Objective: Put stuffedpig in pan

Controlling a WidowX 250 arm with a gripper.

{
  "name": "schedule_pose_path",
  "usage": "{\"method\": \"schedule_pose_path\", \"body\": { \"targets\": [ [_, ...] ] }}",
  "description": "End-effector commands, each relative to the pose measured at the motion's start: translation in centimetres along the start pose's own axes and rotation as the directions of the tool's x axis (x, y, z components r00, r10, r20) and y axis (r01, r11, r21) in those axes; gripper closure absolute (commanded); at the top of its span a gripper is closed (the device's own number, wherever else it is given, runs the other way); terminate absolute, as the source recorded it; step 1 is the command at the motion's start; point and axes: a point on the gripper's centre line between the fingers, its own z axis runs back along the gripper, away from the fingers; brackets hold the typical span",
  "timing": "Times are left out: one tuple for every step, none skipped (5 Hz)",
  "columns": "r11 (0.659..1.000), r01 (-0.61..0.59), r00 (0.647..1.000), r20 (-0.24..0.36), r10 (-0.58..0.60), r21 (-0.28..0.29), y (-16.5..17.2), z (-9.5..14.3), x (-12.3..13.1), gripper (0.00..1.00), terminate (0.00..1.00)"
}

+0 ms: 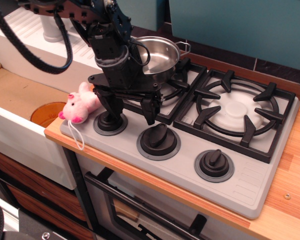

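Grey plastic stove top (270, 185) sits on the wooden bench (290, 205), with three black knobs along its front edge. Right knob (214, 164) and middle knob (158, 140) lie nearer the camera than the hand; left knob (110, 122) is directly under the hand's left finger. Hand (127, 107) is black, pointed downward, fingers spread apart with nothing between them; one finger comes down over the left knob, the other hangs just above and behind the middle knob. Stuffedpig (81, 105) lies on the stove's front-left corner, just left of the hand, close to the left finger; contact cannot be told. It is on its side, ears toward the camera, white string loop (77, 135) trailing over the stove edge. Orange round object (45, 112) sits lower, left of the pig. Behind the hand, pan (157, 55) rests on the left burner grate (185, 75), partly hidden by the arm. Right burner grate (237, 110) is well to the hand's right. White sink unit (25, 35) lies far left behind.
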Motion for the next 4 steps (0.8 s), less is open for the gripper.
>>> {"method": "schedule_pose_path", "body": {
  "targets": [
    [1.000,0.000,1.000,0.000,0.000,0.000,0.0,0.0,0.0,0.00,0.00],
    [1.000,0.025,0.999,-0.031,-0.025,-0.007,-0.6,2.3,0.1,0.00,0.00],
    [0.999,0.034,0.997,-0.074,-0.034,-0.009,-0.8,4.6,0.7,0.00,0.00],
    [0.999,0.043,0.995,-0.085,-0.042,0.014,-1.0,6.0,1.5,0.00,0.00]
  ]
}}
